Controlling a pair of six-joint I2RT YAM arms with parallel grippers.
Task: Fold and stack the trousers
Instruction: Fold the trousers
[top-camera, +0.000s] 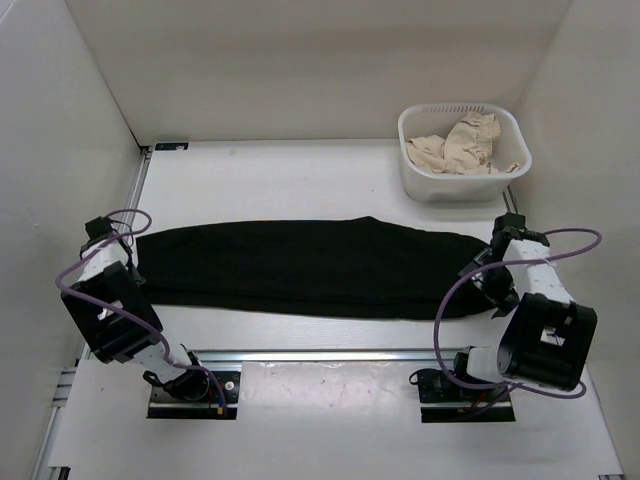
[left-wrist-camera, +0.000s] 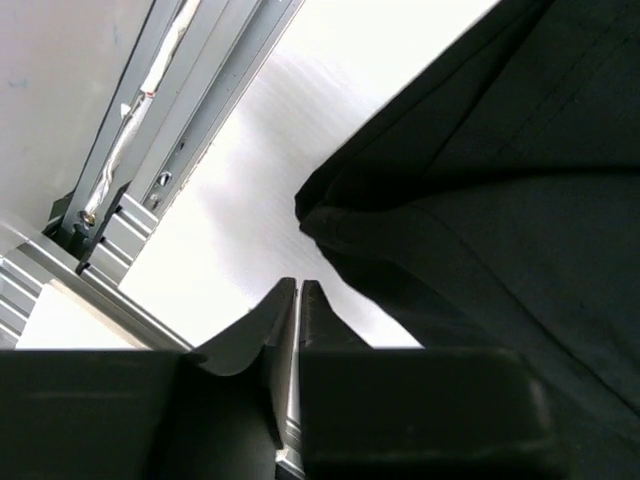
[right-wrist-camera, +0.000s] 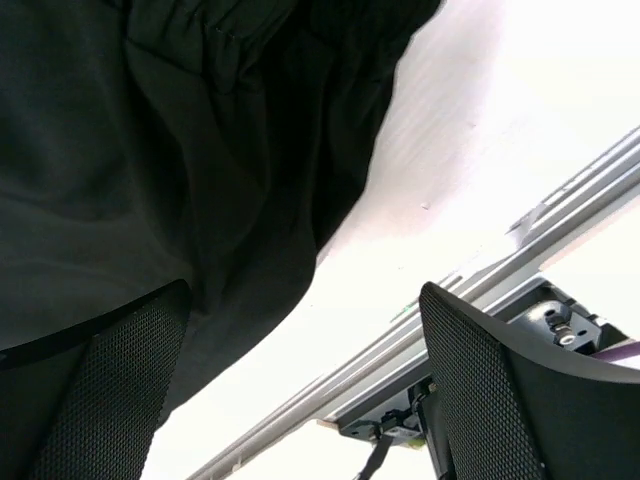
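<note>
From the overhead camera I see the black trousers (top-camera: 310, 265) stretched out as one long, narrow band across the middle of the white table (top-camera: 280, 180), running left to right between my two arms. They lie flat, with some shallow creases. One end sits just beside the left arm's wrist and the other reaches the right arm's wrist. On my left wrist camera, the left gripper (left-wrist-camera: 299, 290) has its two fingers pressed together with no visible gap and nothing caught between them. It sits above bare table, and the near corner of the trousers lies just ahead and to the right of the tips, apart from them. On my right wrist camera, the right gripper (right-wrist-camera: 305, 295) is spread wide and holds nothing. One mesh-padded finger (right-wrist-camera: 110, 390) shows against the black cloth and the other against the bare table and the aluminium rail (right-wrist-camera: 500, 290); I cannot tell whether either pad touches the surface. At the far right corner of the table, well apart from the trousers, stands a white basket (top-camera: 440, 185) with a crumpled cream cloth (top-camera: 460, 145) inside it.
</note>
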